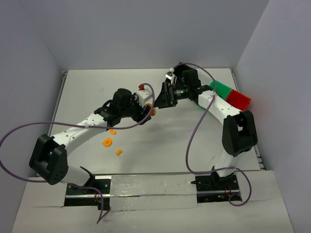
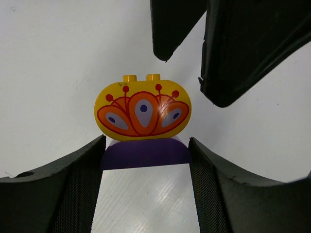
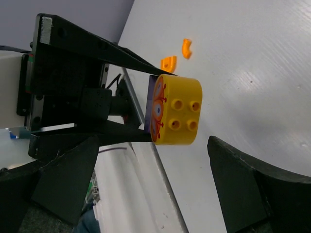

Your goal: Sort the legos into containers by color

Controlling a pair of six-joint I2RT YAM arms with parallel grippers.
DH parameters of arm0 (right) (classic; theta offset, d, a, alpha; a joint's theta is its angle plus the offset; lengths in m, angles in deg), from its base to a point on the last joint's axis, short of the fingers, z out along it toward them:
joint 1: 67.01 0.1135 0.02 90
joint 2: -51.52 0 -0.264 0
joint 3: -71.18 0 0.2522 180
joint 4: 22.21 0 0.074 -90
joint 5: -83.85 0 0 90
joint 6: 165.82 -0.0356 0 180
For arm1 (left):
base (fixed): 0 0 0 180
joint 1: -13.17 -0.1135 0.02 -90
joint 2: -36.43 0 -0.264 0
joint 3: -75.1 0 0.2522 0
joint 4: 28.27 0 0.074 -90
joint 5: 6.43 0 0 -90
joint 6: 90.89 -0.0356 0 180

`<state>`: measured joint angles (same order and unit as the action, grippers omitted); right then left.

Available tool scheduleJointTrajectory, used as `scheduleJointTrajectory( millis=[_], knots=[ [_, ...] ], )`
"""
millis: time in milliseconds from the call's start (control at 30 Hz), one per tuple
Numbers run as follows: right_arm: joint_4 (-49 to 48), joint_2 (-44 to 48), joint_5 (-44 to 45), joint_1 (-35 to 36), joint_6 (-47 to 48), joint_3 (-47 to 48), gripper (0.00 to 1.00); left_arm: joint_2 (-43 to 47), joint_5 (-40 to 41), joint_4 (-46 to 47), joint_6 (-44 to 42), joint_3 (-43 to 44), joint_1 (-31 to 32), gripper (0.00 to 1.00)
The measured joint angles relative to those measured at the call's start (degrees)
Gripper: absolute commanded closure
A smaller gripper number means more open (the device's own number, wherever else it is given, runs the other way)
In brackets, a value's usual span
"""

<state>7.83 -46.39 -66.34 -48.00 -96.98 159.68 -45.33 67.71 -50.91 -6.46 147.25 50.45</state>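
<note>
My left gripper (image 2: pixel 146 141) is shut on a purple lego (image 2: pixel 146 154), which spans the gap between both pads. A yellow oval lego (image 2: pixel 143 109) with an orange and red pattern is stuck onto it and juts past the fingertips. In the right wrist view the same yellow lego (image 3: pixel 182 109) hangs above the table just ahead of my right gripper (image 3: pixel 153 140), whose jaws stand wide open on either side, not touching it. From above, the two grippers meet at mid-table (image 1: pixel 155 104). Of the containers, the green bin (image 1: pixel 222 89), the red bin (image 1: pixel 239 99) and part of a black bin show.
Three small orange legos (image 1: pixel 112 131) (image 1: pixel 107 142) (image 1: pixel 118 152) lie on the white table left of centre, beneath the left arm. Two of these orange legos (image 3: pixel 169 63) show in the right wrist view. The right arm covers part of the space left of the green bin.
</note>
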Motion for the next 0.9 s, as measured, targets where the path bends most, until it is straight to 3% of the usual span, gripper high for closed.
scheduleJointTrajectory(
  millis=[333,433,667,800,900],
  knots=[
    [2.6,-7.9,-0.8,1.7,1.4,4.3,0.03,1.6,0.0,0.0,-0.1,-0.2,0.3,0.74],
    [3.0,-9.1,-1.3,1.9,1.0,4.4,0.21,1.7,-0.1,-0.1,0.0,-0.2,0.3,0.74],
    [0.0,-9.4,-5.9,1.7,-2.9,4.6,0.88,1.8,0.1,-0.4,0.0,-0.2,0.4,0.77],
    [-8.9,-9.4,-9.0,1.1,-10.3,1.4,1.00,2.5,0.6,-0.4,-0.1,-0.2,0.5,0.79],
    [-11.7,-9.4,-9.9,0.4,-12.8,0.0,1.00,2.7,0.7,0.1,-0.4,-0.7,0.5,0.81]
  ],
)
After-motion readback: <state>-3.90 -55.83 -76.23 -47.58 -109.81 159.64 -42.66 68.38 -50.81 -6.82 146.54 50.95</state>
